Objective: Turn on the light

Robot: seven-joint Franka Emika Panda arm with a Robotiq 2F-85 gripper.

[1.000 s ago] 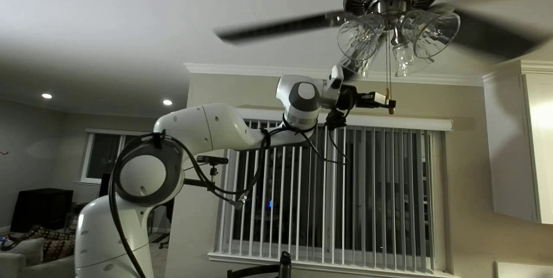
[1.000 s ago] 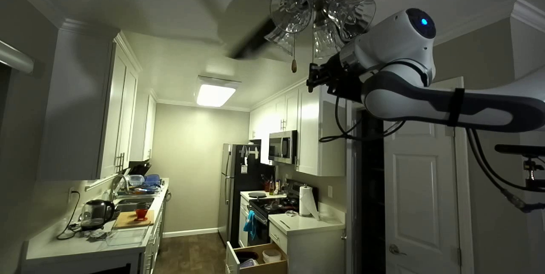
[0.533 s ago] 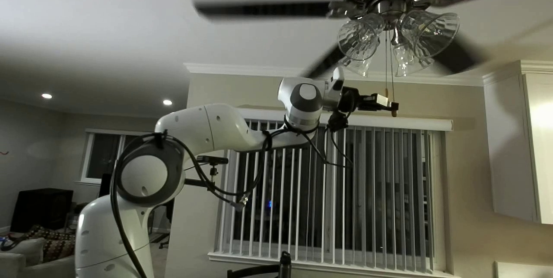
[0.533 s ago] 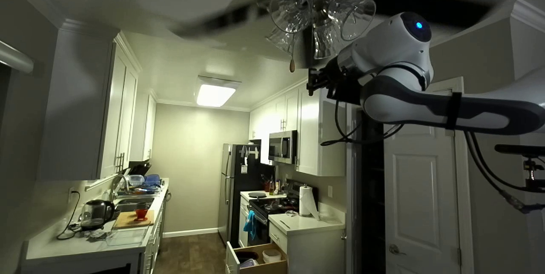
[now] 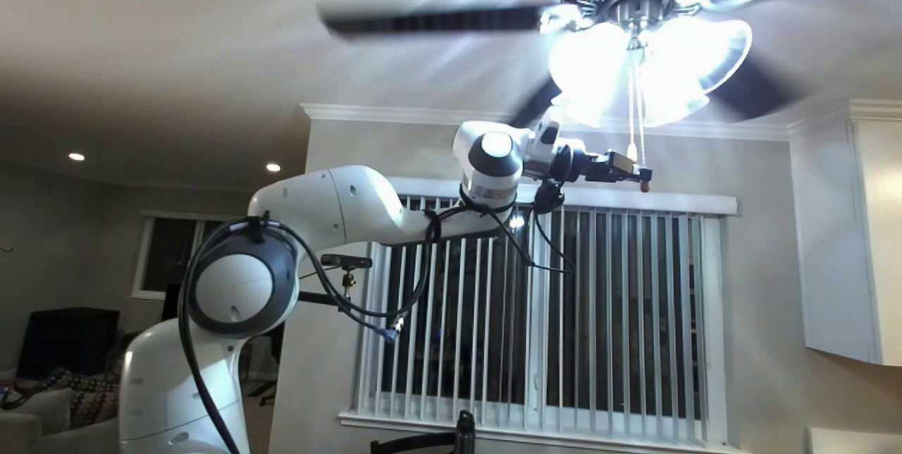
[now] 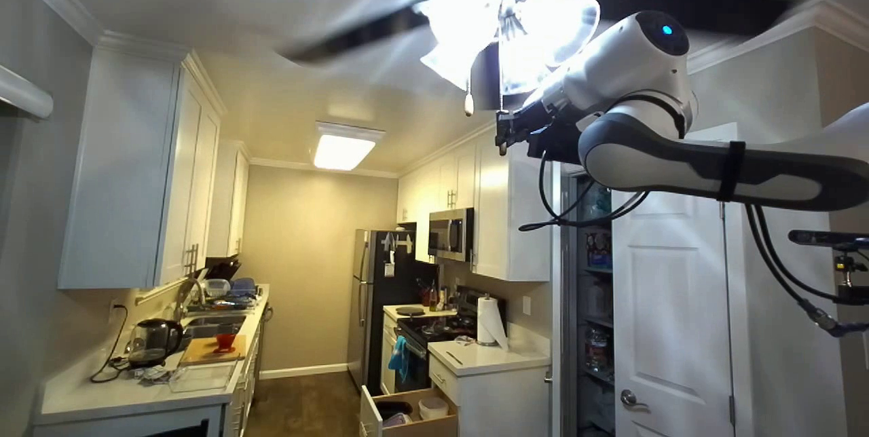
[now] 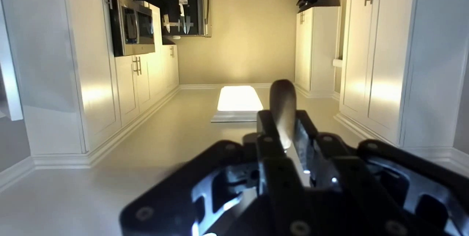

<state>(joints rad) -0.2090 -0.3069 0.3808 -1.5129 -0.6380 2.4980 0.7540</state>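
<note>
The light (image 5: 588,70) is a cluster of bell-shaped glass shades under the ceiling-fan hub, glowing bright white in both exterior views (image 6: 465,16). Two thin pull chains hang below it. My gripper (image 5: 643,173) is under the shades, level with the chain ends; it also shows in an exterior view (image 6: 504,128). In the wrist view my gripper (image 7: 285,126) is shut on the wooden pull (image 7: 283,100) of one chain. The lower end of this pull sticks out past the fingertips (image 5: 645,187). The other chain's pull (image 6: 469,105) hangs free beside the gripper.
Dark fan blades (image 5: 437,20) turn, blurred, above the arm. A wall cabinet (image 5: 835,228) and a window with vertical blinds (image 5: 535,313) are near. A lit ceiling panel (image 6: 343,152) is over the kitchen. Cables (image 6: 584,220) hang from the arm.
The shades went from dark to brightly lit, and the room is brighter. My gripper and the held pull dipped slightly over the last second; the arm's wrist has since risen a little. The blades turned.
</note>
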